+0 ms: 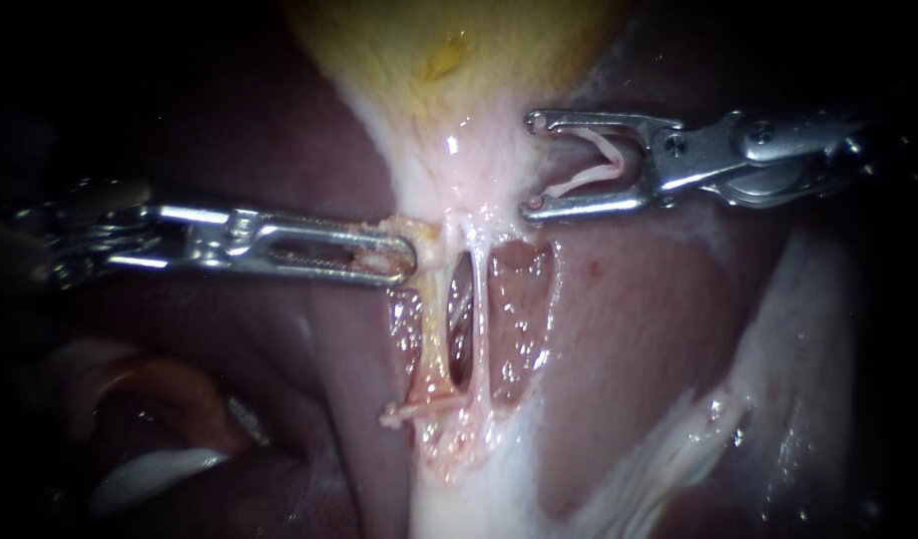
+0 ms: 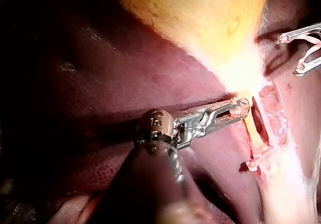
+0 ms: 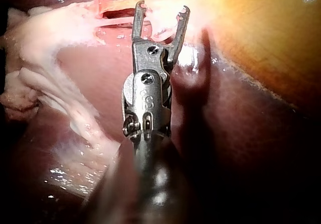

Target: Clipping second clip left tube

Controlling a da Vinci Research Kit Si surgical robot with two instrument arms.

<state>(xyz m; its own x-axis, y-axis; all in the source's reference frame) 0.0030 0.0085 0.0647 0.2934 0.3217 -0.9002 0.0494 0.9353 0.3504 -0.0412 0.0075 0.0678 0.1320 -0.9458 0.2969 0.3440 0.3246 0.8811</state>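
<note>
Our left instrument (image 1: pixel 394 258) comes in level from the left. Its slotted jaws lie almost together and pinch a bit of yellowish tissue (image 1: pixel 419 240) at the top of the left tube (image 1: pixel 434 339), just under the neck of the gallbladder (image 1: pixel 429 40). The left tube runs down from there, with the thinner right tube (image 1: pixel 480 329) just beside it and a dark slit between the two. A pink clip (image 1: pixel 419 409) lies across the left tube's lower end. Our right instrument (image 1: pixel 532 165) reaches in from the right, its jaws spread wide. A pale clip (image 1: pixel 615 162) sits between them, one leg along each jaw. Their tips are held just clear of the white tissue of the gallbladder's neck, above both tubes and apart from the left tube. The liver (image 1: pixel 659 299) lies dark red around the tubes
</note>
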